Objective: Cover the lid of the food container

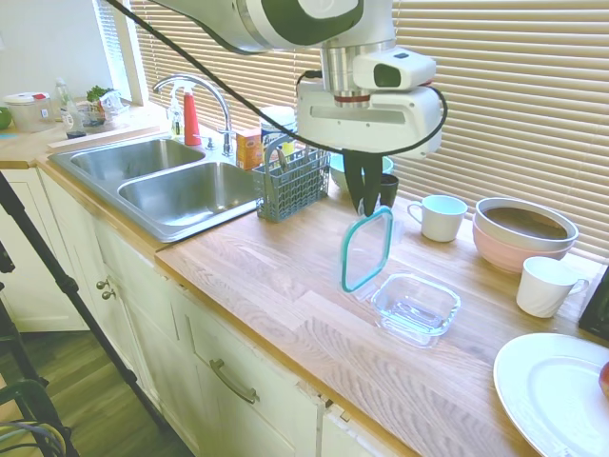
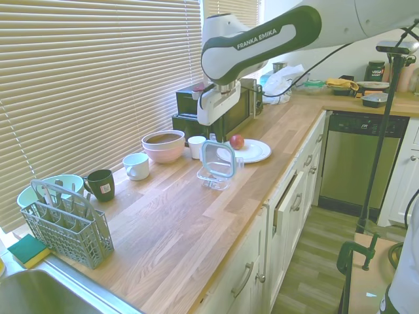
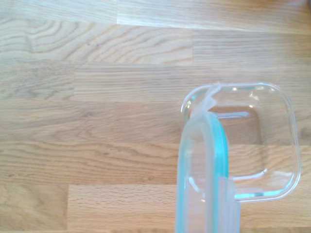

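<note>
The lid [image 1: 367,249], clear with a teal rim, hangs upright on edge above the wooden counter. My gripper [image 1: 365,202] is shut on its top edge. Its lower edge sits at the left rim of the food container [image 1: 415,307], a shallow clear glass dish standing open on the counter. From the other side the lid [image 2: 217,159] stands over the food container [image 2: 214,179]. In the wrist view the lid [image 3: 204,179] rises edge-on across the left side of the food container [image 3: 265,141].
A grey cutlery basket [image 1: 290,186] and double sink [image 1: 181,190] lie to the left. Behind the dish stand a dark mug [image 1: 386,188], white mug [image 1: 441,217], pink bowl [image 1: 523,238] and white cup [image 1: 544,286]. A white plate [image 1: 557,395] lies front right.
</note>
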`<action>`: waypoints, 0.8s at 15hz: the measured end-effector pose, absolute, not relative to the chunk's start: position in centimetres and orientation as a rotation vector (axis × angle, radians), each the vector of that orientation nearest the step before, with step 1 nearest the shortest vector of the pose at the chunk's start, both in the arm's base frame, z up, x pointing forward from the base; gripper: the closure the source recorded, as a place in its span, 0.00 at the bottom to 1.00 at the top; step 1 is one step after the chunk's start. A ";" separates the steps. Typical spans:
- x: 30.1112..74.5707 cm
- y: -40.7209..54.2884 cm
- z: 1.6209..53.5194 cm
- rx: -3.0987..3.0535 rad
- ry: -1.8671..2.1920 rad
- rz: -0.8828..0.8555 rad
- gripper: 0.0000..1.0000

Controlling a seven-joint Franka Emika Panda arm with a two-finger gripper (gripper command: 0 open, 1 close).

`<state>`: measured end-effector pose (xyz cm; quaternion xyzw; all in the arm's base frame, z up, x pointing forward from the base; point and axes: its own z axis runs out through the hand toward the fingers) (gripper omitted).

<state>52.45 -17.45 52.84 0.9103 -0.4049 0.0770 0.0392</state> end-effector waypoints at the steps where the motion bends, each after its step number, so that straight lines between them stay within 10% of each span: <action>1: 52.6 -17.5 52.7 2.791 -1.242 0.233 1.00; 12: 54.3 -17.9 52.6 2.804 -1.227 0.240 1.00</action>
